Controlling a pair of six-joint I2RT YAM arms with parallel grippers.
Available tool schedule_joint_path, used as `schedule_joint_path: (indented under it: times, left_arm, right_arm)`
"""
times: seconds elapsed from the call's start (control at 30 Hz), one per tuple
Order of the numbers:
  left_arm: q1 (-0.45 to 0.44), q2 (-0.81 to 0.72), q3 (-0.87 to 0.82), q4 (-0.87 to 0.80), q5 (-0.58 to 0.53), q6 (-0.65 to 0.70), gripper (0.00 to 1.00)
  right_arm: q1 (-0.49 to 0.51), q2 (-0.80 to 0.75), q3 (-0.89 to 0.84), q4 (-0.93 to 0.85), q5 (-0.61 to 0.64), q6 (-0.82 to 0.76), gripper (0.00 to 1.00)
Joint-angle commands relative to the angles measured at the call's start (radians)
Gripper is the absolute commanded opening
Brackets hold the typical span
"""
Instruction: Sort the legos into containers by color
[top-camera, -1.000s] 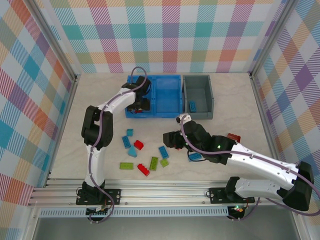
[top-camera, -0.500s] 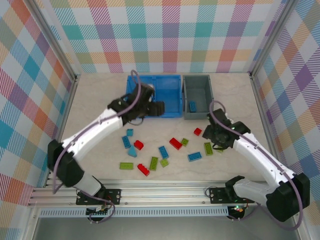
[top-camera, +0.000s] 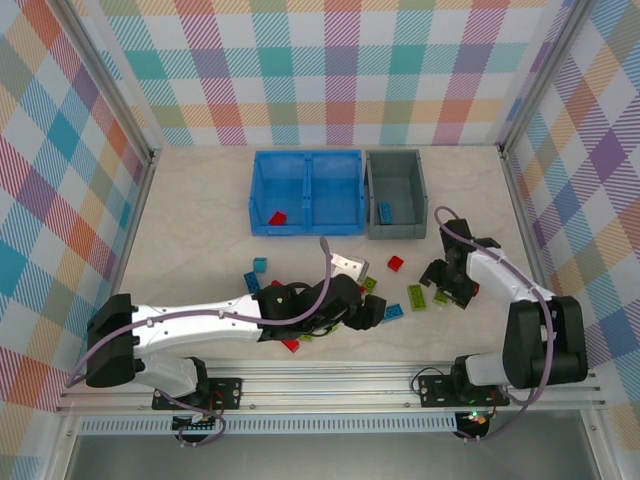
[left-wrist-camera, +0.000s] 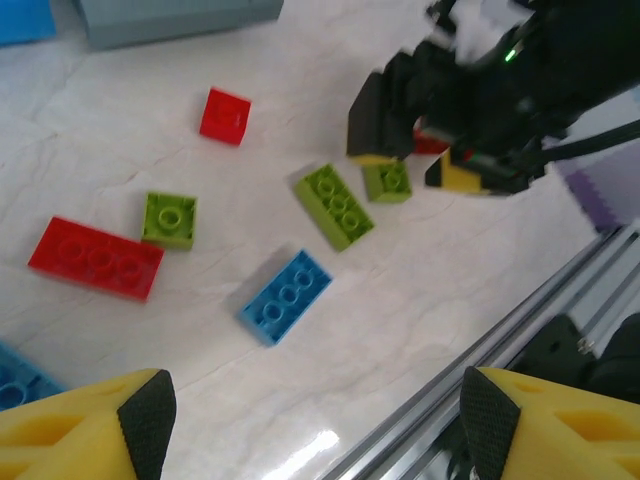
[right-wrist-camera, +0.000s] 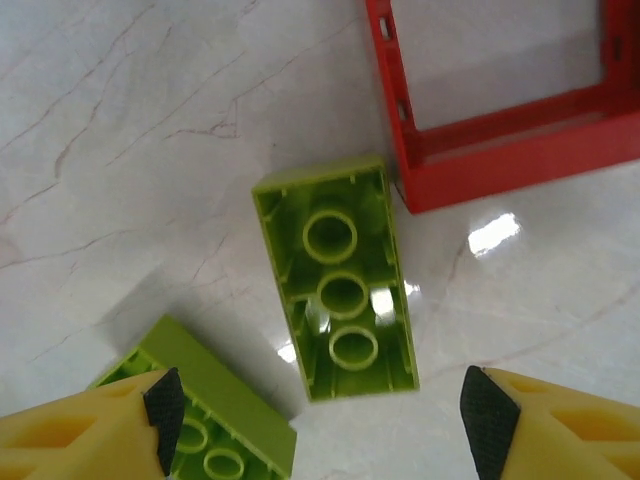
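One overturned lime brick (right-wrist-camera: 335, 290) points straight ahead beneath the open right pincer (right-wrist-camera: 320, 408).

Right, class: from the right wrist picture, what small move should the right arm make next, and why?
Probably lower the right gripper and close on the upturned lime green brick. Its fingers are open with that brick lying on the table between them, hollow side up. A second lime brick and a red frame piece lie close by, so a centred descent seems safest.
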Motion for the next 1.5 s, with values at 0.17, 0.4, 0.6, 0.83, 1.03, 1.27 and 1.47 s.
schedule_joint_path:
  times: [0.17,0.4,0.6,0.83,1.03,1.27,1.47]
  left_arm:
    - [-0.003,-0.033,0.035,0.041,-0.068,0.0,0.77]
    - [-0.006,-0.054,0.023,0.04,-0.074,-0.004,0.77]
    - [-0.006,-0.096,0.04,-0.057,-0.149,-0.003,0.77]
    - [0.035,-0.195,0.163,-0.341,-0.329,0.0,0.79]
    - [0.158,-0.266,0.207,-0.45,-0.327,0.016,0.8]
    - [0.324,-0.316,0.159,-0.479,-0.223,-0.011,0.8]
    - [0.341,-0.321,0.121,-0.491,-0.199,-0.02,0.8]
  right_arm:
    - [-0.053,0.114,-0.006,0.099,-0.074,-0.101,0.66]
    - [-0.054,0.169,0.01,0.113,-0.077,-0.094,0.42]
    - [0.001,0.059,0.015,0.105,-0.075,-0.121,0.23]
    - [0.318,-0.085,0.248,-0.003,0.004,-0.083,0.25]
    - [0.473,0.245,0.608,0.034,-0.027,-0.107,0.25]
    - [0.475,0.697,1.096,-0.1,0.002,-0.124,0.25]
    - [0.468,0.932,1.355,-0.208,0.03,-0.116,0.27]
